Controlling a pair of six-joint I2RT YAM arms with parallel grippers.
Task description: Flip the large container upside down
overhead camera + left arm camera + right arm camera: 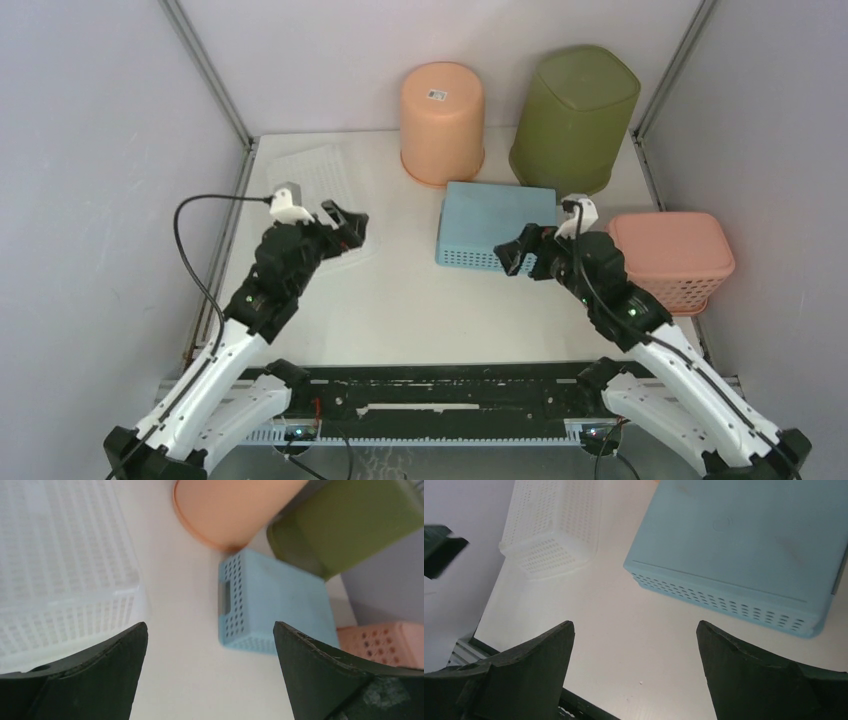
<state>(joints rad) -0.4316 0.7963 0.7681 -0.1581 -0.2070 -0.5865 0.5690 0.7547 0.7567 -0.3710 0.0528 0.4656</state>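
Blue container [495,215], bottom up, between left hand [350,224] and right hand [511,256] (both wide apart, empty)

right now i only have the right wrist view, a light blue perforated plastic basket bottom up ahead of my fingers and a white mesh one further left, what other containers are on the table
observer: a tall olive green plastic bin stands bottom up at the back right.
operator: anything next to it
observer: a round peach plastic bucket on its left, also bottom up, sticker on its base.
operator: and on my right side
observer: a pink perforated plastic basket sits just right of the open right gripper, by the wall.
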